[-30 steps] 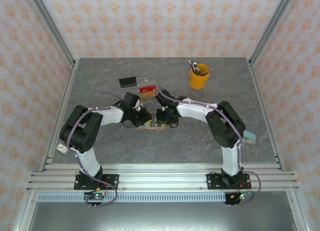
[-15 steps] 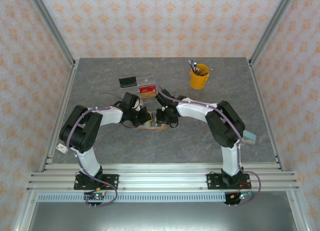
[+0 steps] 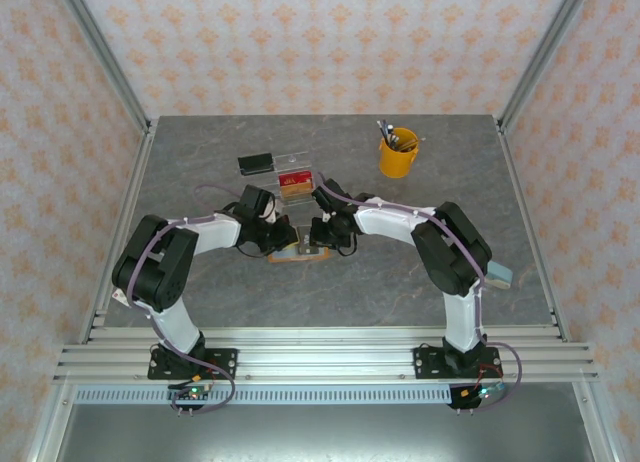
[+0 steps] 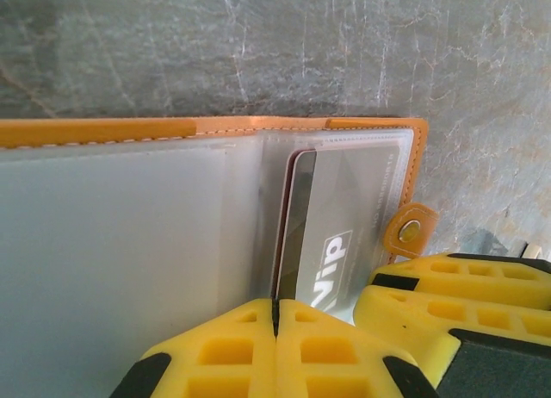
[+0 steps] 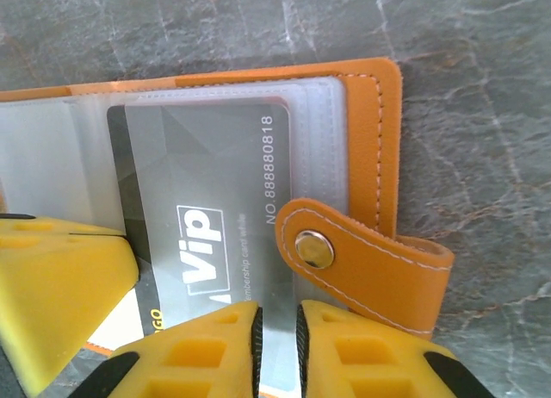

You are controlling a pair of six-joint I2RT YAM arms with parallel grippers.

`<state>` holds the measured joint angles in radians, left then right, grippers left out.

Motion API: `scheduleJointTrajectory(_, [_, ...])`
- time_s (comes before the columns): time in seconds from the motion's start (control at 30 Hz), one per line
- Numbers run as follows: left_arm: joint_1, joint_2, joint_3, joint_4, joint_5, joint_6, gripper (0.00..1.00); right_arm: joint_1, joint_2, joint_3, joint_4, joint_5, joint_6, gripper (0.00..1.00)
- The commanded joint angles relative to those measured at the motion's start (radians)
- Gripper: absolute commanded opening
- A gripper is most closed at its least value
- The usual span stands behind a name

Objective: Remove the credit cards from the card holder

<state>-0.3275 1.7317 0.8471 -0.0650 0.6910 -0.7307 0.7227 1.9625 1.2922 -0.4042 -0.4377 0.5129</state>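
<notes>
**Both end effectors on the open card holder, one card pinched**

The card holder [image 5: 372,139] lies open and flat on the grey surface [image 5: 482,79], right between the two arms. It is directly under and ahead of both end effectors.

The left end effector [image 4: 275,307] has its yellow fingers pressed fully together. The long edge of the grey VIP card [image 5: 215,165] runs straight into the seam between them, so that is a pinch on the card. From this end effector the card stretches away forward, tilted up on that edge. Its far end sits inside the clear pocket, just short of the holder's orange border. A thin dark-red card [image 4: 291,170] peeps out behind it, in the same pocket.

The right end effector [image 5: 275,319] is just beside the left one, on its right. Its jaws are nearly together, with the near edge of the holder's clear plastic pocket lying beneath the narrow open slit. The snap tab [image 5: 344,256] lies just ahead and to the right of those fingers, folded onto the pocket. The VIP lettering sits immediately ahead and left of them.
</notes>
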Motion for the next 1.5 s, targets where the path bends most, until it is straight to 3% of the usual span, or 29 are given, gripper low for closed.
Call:
scheduleJointTrajectory(0.0, [0.008, -0.038, -0.005, -0.051, -0.024, 0.034, 0.0, -0.006, -0.002, -0.016, 0.015, -0.022, 0.014, 0.21])
scheduleJointTrajectory(0.27, [0.026, -0.053, 0.01, -0.142, -0.084, 0.082, 0.0, -0.011, 0.013, -0.011, -0.007, 0.007, 0.017, 0.21])
scheduleJointTrajectory(0.53, [0.033, -0.05, 0.008, -0.11, -0.018, 0.054, 0.0, -0.011, 0.004, -0.009, 0.018, -0.027, 0.014, 0.21])
scheduleJointTrajectory(0.77, [0.036, -0.052, 0.004, -0.104, -0.017, 0.017, 0.22, -0.011, -0.057, -0.017, 0.044, -0.03, 0.003, 0.21])
scheduleJointTrajectory(0.9, [0.039, -0.049, -0.005, -0.077, -0.007, -0.006, 0.28, -0.011, -0.019, 0.001, 0.038, -0.05, 0.006, 0.21])
scheduleJointTrajectory(1.47, [0.04, 0.021, -0.017, -0.014, 0.041, -0.042, 0.28, -0.009, 0.062, 0.021, 0.013, -0.064, -0.001, 0.21])
